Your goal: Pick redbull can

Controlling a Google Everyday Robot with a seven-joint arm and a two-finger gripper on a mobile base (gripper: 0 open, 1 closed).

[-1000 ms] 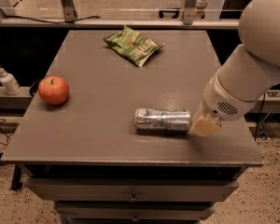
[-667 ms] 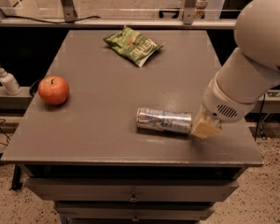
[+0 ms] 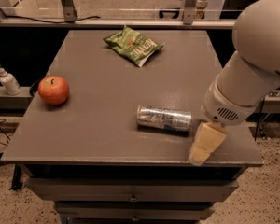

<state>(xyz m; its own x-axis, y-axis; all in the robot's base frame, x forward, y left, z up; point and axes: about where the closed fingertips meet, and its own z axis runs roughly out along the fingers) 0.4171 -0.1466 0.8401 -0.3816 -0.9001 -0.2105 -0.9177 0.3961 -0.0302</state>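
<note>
Here, redbull can (image 3: 164,118) on its side, gripper (image 3: 204,146) just beside one end, opening unclear.

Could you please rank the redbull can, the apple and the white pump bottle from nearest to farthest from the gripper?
The gripper hangs at the front right corner of the table.
1. redbull can: lying just left of it.
2. apple: across the table, near the left edge.
3. white pump bottle: off the table, beyond the apple.
</note>
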